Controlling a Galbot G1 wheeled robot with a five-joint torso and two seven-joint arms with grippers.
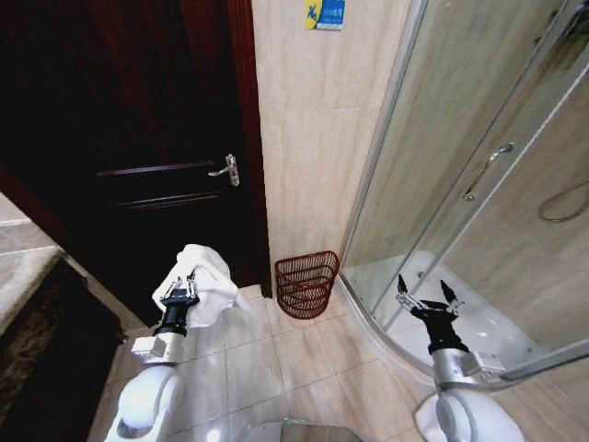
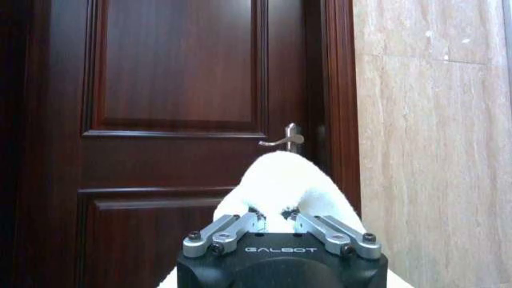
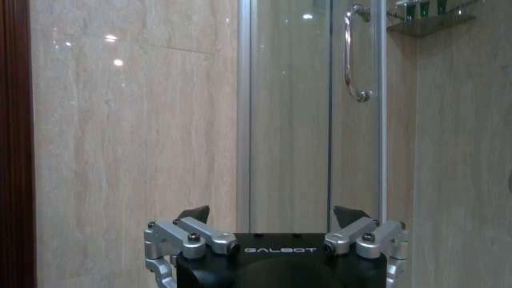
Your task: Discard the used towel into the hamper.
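White towel (image 1: 204, 281) bunched in left claw (image 1: 181, 293); hamper (image 1: 306, 284) upright beside door.

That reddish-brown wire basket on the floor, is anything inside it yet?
The round reddish-brown open-weave basket looks empty through its mesh, though its bottom is not clear. The white towel is pinched in the left gripper, off to the basket's side.

**Towel held left of the hamper, door ahead**

The left gripper (image 1: 181, 293) is raised over the floor (image 1: 276, 359) with its jaws closed on the towel (image 1: 204, 279), which spills over and beyond them. Ahead of those jaws stands the door (image 1: 138, 138), its handle (image 1: 226, 169) above the towel. The hamper (image 1: 306, 284) sits on the floor to the right of the jaws, against the wall (image 1: 313, 129). Farther right, the right gripper (image 1: 429, 296) holds its jaws apart before the shower enclosure (image 1: 479, 184).
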